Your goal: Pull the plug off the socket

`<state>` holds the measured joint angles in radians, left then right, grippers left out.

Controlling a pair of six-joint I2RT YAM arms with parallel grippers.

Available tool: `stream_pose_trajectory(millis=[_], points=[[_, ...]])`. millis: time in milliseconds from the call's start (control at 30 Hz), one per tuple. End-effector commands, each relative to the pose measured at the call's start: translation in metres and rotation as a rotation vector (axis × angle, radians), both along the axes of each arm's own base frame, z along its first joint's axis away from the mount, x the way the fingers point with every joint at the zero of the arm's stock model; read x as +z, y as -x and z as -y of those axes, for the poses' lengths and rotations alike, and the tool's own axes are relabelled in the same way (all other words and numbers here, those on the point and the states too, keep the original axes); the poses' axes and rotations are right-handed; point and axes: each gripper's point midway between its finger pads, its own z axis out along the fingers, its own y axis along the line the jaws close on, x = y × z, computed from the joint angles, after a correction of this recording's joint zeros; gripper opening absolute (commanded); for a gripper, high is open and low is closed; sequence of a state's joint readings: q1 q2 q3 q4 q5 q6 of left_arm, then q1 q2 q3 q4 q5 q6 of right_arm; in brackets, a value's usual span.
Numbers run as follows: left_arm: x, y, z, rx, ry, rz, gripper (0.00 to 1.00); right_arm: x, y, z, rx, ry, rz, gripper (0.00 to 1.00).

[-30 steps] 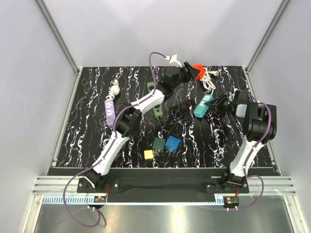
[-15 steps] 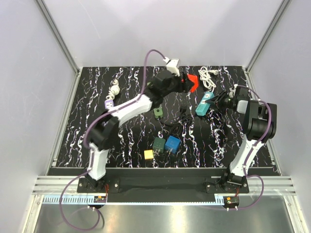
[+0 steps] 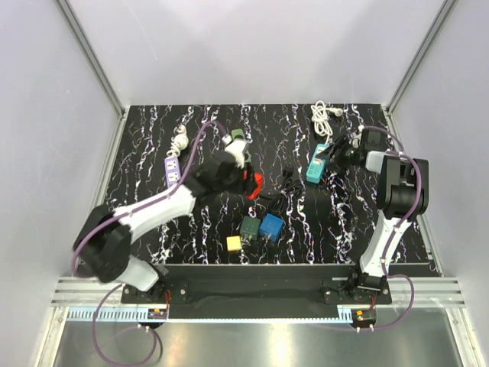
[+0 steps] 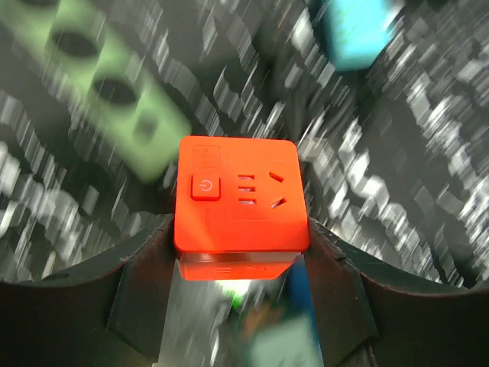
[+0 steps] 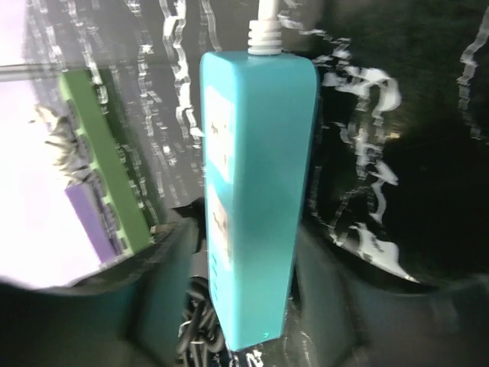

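My left gripper (image 3: 250, 183) (image 4: 241, 233) is shut on a red cube socket (image 3: 257, 183) (image 4: 241, 191) and holds it above the table's middle. The cube's face shows a power button and bare slots. At the right, a teal power strip (image 3: 317, 162) (image 5: 256, 191) with a white cord stands between the fingers of my right gripper (image 3: 336, 155) (image 5: 248, 260). That gripper is open, with a gap on the left side. A black coiled cord (image 3: 284, 182) (image 5: 199, 329) lies between the two; I cannot make out the plug itself.
A purple power strip (image 3: 174, 170) and a white cord (image 3: 181, 140) lie at the left. A green strip (image 3: 238, 135) (image 4: 114, 92) (image 5: 107, 168) shows behind my left arm. Blue (image 3: 270, 227), dark green (image 3: 250, 227) and yellow (image 3: 233, 243) cubes sit near the front.
My left arm has swung from the far middle back toward the near left, carrying the red cube. The right gripper has barely moved from the teal strip and its jaws have widened.
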<state>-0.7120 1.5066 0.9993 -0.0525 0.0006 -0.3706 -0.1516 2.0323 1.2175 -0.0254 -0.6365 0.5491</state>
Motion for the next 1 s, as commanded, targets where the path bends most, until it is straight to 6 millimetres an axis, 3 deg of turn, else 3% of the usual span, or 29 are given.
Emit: stream_pose_trajectory(millis=[0,33,167,333,433,500,700,967], points=[[0.019,0.025,-0.033,0.068,-0.008,-0.008,0.0,0.018,-0.008,0.015,-0.028,0.109,0.061,0.75],[0.026,0.035,-0.039,0.068,0.014,-0.011,0.0,0.02,-0.008,0.016,-0.033,0.12,0.066,0.77],[0.014,0.073,-0.07,0.113,0.009,-0.096,0.0,0.027,-0.003,0.022,-0.059,0.159,0.078,0.91],[-0.007,0.12,-0.087,0.117,0.018,-0.273,0.0,0.032,0.0,0.024,-0.079,0.168,0.087,0.93],[-0.01,0.137,-0.093,0.129,-0.004,-0.36,0.0,0.04,-0.002,0.018,-0.072,0.129,0.131,0.93],[-0.009,0.142,-0.092,0.12,-0.014,-0.395,0.0,0.039,0.001,0.016,-0.067,0.118,0.128,0.93],[-0.032,0.157,-0.102,0.133,-0.128,-0.52,0.0,0.035,0.002,0.01,-0.053,0.082,0.126,0.94],[-0.045,0.138,-0.115,0.198,-0.284,-0.517,0.0,0.029,0.005,0.007,-0.045,0.058,0.131,0.94]])
